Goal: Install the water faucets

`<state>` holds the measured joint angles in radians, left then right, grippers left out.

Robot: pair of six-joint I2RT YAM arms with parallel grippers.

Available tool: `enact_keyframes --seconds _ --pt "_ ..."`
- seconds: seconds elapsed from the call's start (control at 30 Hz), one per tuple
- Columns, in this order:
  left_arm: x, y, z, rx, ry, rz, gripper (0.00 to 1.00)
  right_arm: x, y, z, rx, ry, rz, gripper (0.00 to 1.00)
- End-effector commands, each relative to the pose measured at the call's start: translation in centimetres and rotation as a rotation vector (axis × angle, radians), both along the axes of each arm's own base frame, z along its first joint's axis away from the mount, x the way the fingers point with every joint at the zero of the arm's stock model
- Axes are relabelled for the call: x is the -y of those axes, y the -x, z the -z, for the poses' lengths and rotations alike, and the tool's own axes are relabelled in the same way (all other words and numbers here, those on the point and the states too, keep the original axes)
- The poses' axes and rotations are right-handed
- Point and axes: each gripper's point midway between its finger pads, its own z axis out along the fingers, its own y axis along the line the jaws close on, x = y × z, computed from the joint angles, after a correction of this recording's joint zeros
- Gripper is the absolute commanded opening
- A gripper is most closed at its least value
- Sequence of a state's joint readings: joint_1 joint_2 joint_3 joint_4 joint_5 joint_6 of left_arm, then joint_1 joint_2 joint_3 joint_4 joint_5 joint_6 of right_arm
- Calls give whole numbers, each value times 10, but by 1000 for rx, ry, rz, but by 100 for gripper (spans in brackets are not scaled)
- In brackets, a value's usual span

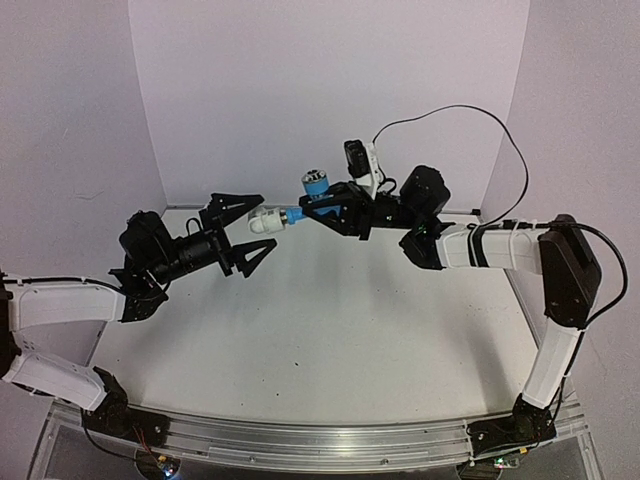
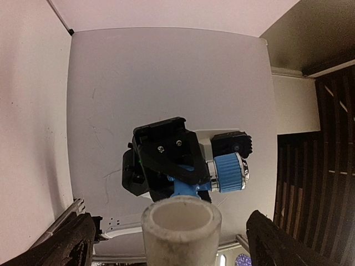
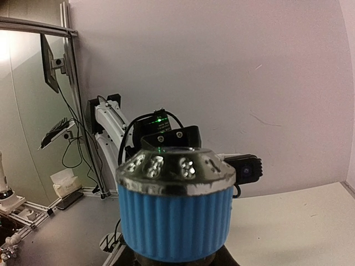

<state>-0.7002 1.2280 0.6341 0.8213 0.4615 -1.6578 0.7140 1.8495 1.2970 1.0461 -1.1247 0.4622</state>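
Observation:
My right gripper is shut on the blue T-shaped tap and holds it in the air above the back of the table. The tap's ribbed blue knob with a greyish metal end points up and stands in the lower middle of the right wrist view, hiding my right fingers there. The white cylindrical fitting sits on the tap's left end. My left gripper is open, its fingers well apart above and below the fitting without touching it. In the left wrist view the fitting's hollow end faces the camera, with the tap behind it.
White walls close in the white table at the back and both sides. A black cable loops over the right arm at the back right. An aluminium rail runs along the near edge.

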Motion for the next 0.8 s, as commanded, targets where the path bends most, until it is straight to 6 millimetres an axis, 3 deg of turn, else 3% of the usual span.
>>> enact_keyframes --seconds 0.0,0.2,0.4,0.57,0.67,0.77 --pt "3 10 -43 148 80 50 89 -2 16 -33 98 -97 -26 0" --pt "4 11 -48 253 51 35 49 -4 11 -32 16 -98 -20 0" --pt "12 13 -59 388 18 44 23 -6 -1 -32 -98 -101 16 0" --pt "19 11 -65 650 -99 0 7 -8 -12 -31 -332 -83 1 0" --pt "28 1 -57 887 -327 -39 2 -14 -20 -23 -543 -32 -38 0" --pt "25 -11 -48 1154 -566 -111 0 -20 -27 -1 -818 32 -94 0"
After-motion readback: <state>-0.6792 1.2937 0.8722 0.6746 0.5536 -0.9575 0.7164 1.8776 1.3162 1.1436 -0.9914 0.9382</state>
